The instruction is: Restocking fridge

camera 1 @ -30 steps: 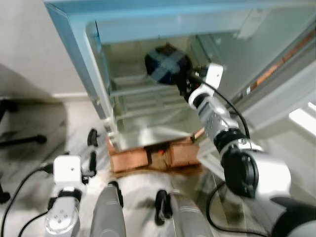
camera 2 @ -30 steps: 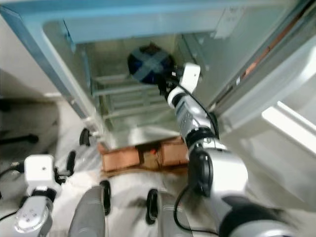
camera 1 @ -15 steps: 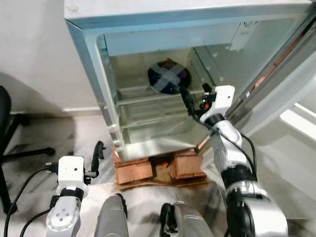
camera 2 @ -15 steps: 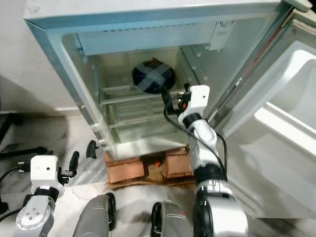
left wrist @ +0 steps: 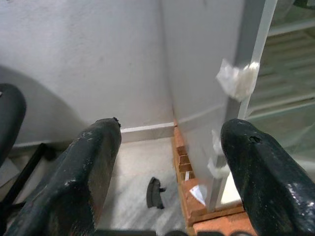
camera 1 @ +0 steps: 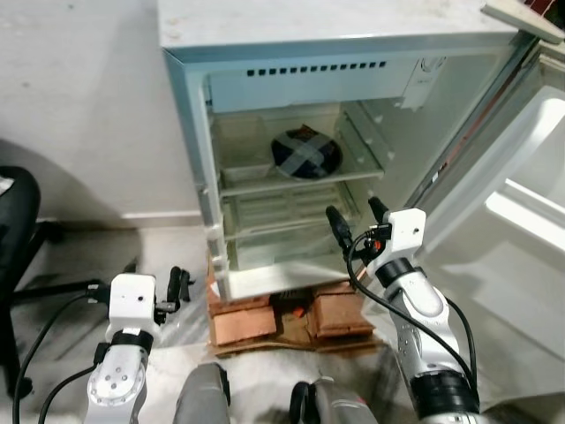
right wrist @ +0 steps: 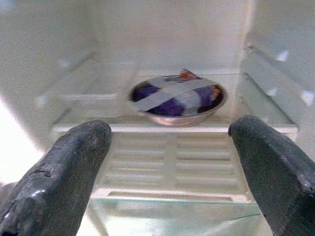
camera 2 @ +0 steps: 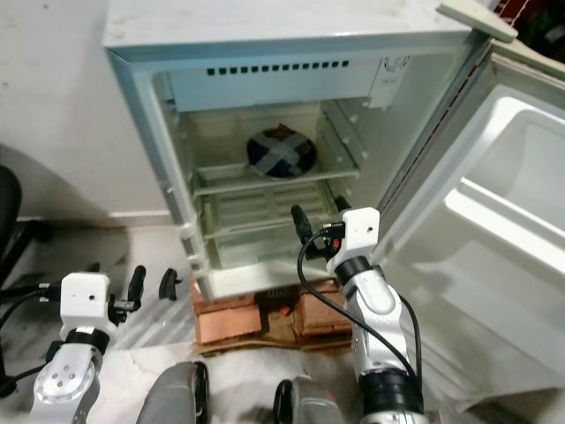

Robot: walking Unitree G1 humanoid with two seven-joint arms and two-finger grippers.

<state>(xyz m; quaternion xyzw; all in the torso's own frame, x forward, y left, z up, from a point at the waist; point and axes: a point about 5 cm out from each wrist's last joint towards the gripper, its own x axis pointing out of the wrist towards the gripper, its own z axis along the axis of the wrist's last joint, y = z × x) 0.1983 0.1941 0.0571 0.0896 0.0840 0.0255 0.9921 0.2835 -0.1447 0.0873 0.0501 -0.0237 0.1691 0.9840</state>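
A small white fridge [camera 1: 185,132] stands with its door [camera 1: 521,185] swung wide to the right. On its upper glass shelf sits a metal bowl [camera 1: 305,154] covered in dark purple wrap crossed with grey tape; the right wrist view has the same bowl [right wrist: 178,100] straight ahead. My right gripper [camera 1: 355,223] is open and empty, held outside the fridge in front of the lower shelves, below the bowl. My left gripper [camera 1: 174,284] is open and empty too, low at the fridge's left front corner, pointing at the wall and fridge side [left wrist: 206,59].
The fridge rests on red bricks [camera 1: 243,323] over cardboard. A black office chair [camera 1: 18,212] stands at the left. A small black piece [left wrist: 155,192] lies on the floor by the bricks. The lower shelves [camera 1: 282,212] hold nothing.
My right gripper has drawn back out of the fridge, leaving the bowl on the upper shelf. The camera has pulled back and up, so the whole fridge now shows.
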